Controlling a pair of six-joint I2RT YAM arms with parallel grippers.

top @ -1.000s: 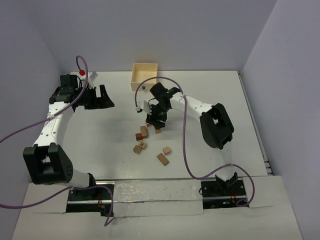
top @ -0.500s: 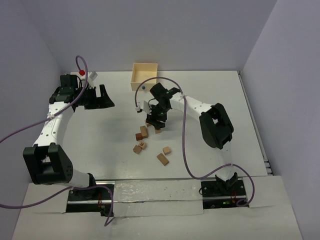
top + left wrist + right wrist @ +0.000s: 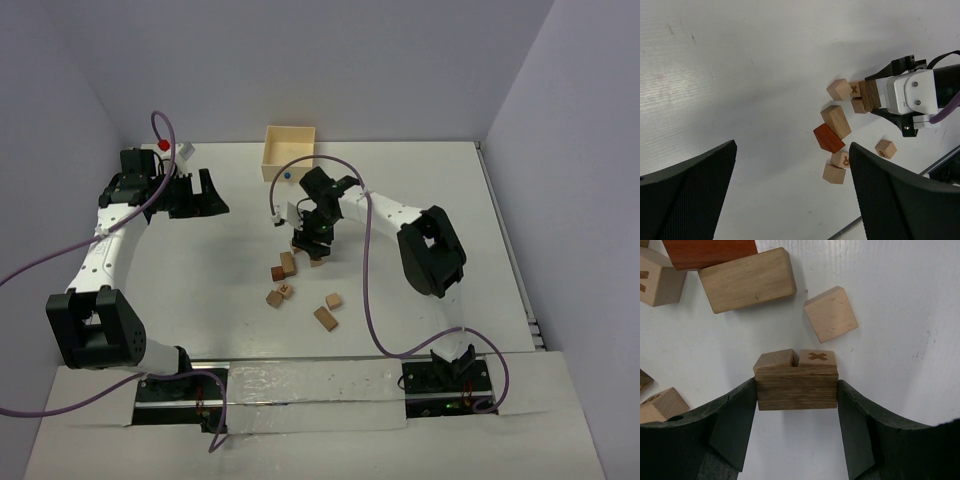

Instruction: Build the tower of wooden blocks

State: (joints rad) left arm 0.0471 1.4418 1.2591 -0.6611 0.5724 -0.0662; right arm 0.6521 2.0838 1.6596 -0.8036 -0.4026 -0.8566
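Two cubes (image 3: 817, 357) wait under the dark brick (image 3: 796, 385) your right pincer (image 3: 796, 396) grips; centre it across both; your left pincer (image 3: 794, 146) stands open.

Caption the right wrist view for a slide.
Right gripper shut on a dark brick held over two cubes, loose blocks beyond.

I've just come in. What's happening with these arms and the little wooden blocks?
The right gripper is clamped on a dark brown block, holding it over two small cubes that sit side by side, one marked with a cross. Whether it rests on them yet is unclear. The other blocks lie loose on the table nearby. The left gripper hangs open at the far left, holding nothing. Nothing is stacked high yet.
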